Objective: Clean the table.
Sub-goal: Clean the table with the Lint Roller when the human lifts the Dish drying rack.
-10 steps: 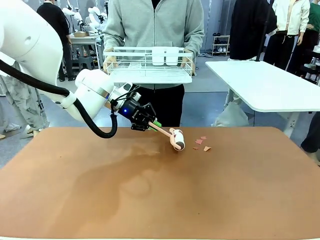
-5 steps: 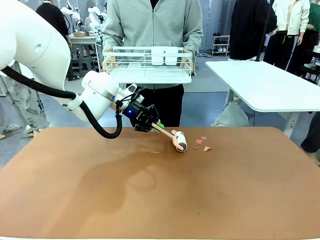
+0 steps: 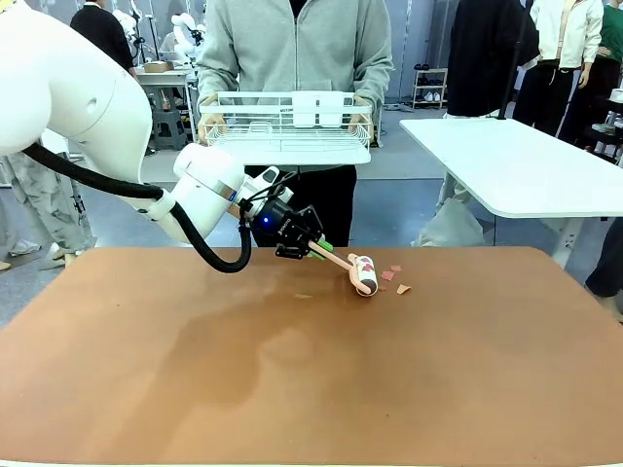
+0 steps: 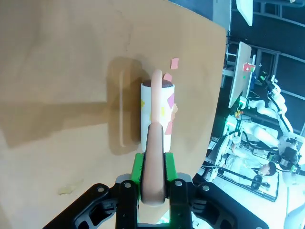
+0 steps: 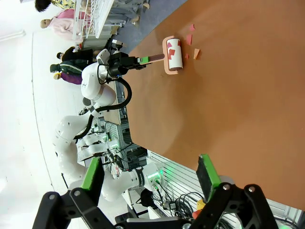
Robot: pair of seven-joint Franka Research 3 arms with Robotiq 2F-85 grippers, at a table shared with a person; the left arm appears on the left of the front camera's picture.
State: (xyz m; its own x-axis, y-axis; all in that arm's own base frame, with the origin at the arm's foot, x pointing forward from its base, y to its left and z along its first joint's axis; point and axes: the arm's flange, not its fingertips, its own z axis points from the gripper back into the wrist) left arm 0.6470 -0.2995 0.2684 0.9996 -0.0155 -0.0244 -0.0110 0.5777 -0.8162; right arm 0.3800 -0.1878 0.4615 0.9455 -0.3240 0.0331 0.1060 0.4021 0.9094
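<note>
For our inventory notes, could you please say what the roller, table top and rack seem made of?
The roller: white, likely sticky paper, scraps clinging; smooth pinkish handle, probably plastic. The table: matte reddish-brown, perhaps laminate. The rack: white coated wire, thin bars.

The left pincer (image 3: pixel 319 248) reaches forward, clamped tight; the right pincer (image 5: pixel 150 174) gapes.

The reddish-brown counter (image 3: pixel 292 389) carries pink scraps (image 3: pixel 396 280) and a white roller (image 3: pixel 363 274) flecked pink and yellow, its peach handle (image 4: pixel 155 152) between the black left claw (image 3: pixel 321 250)'s green pads (image 4: pixel 137 167).
</note>
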